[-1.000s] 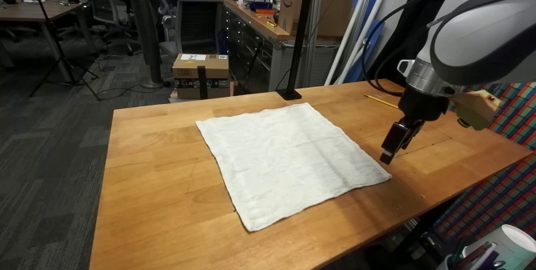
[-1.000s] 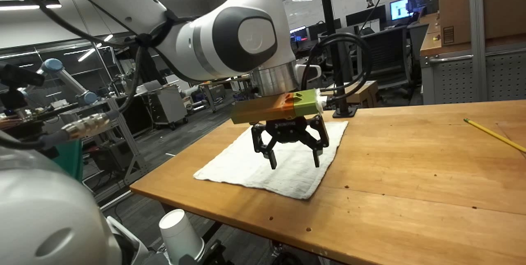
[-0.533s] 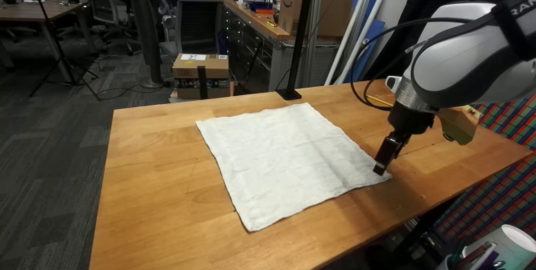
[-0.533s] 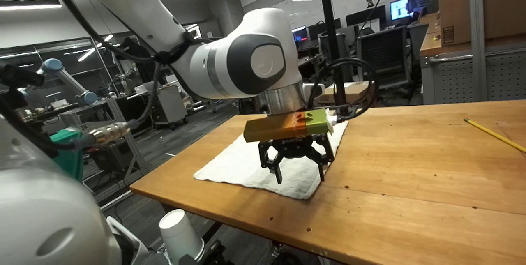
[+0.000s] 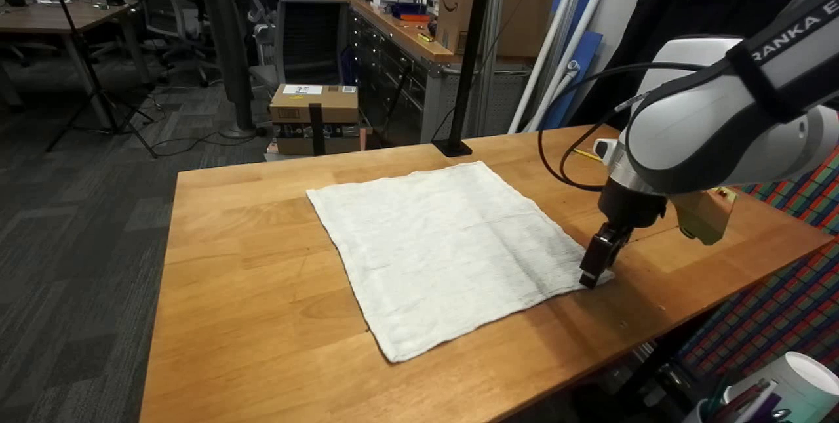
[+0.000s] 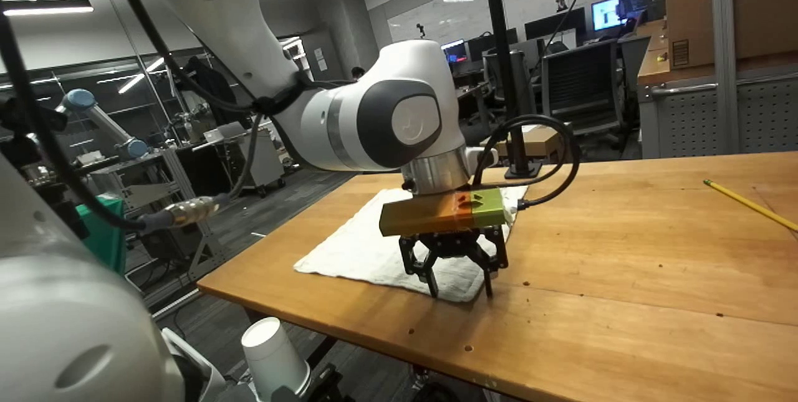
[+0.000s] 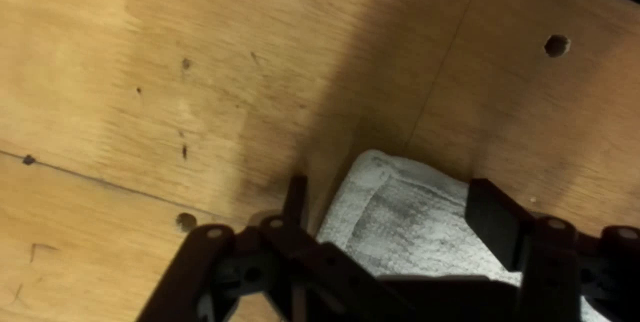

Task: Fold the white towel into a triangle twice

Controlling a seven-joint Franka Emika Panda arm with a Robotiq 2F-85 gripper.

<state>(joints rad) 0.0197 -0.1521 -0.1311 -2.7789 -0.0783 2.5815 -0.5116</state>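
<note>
The white towel (image 5: 446, 246) lies flat and unfolded on the wooden table in both exterior views (image 6: 368, 252). My gripper (image 6: 461, 295) is open and low over the towel's corner nearest the robot. In the wrist view, that towel corner (image 7: 405, 217) lies between the two spread fingers (image 7: 388, 181). One finger is beside the towel's edge over bare wood. The other overlaps the opposite edge in the picture. The fingertips are at or just above the table; I cannot tell whether they touch. Nothing is held. In an exterior view the gripper (image 5: 588, 279) hides part of this corner.
A yellow pencil (image 6: 751, 205) lies on the table (image 6: 623, 252). A black pole (image 6: 508, 65) stands at the table's far edge, behind the towel. A white cup (image 6: 274, 352) is beside the table near the robot base. The near table edge runs close to the towel corner.
My gripper has come down from above and beside the towel to its near corner, with the fingers staying open. The towel has not moved.
</note>
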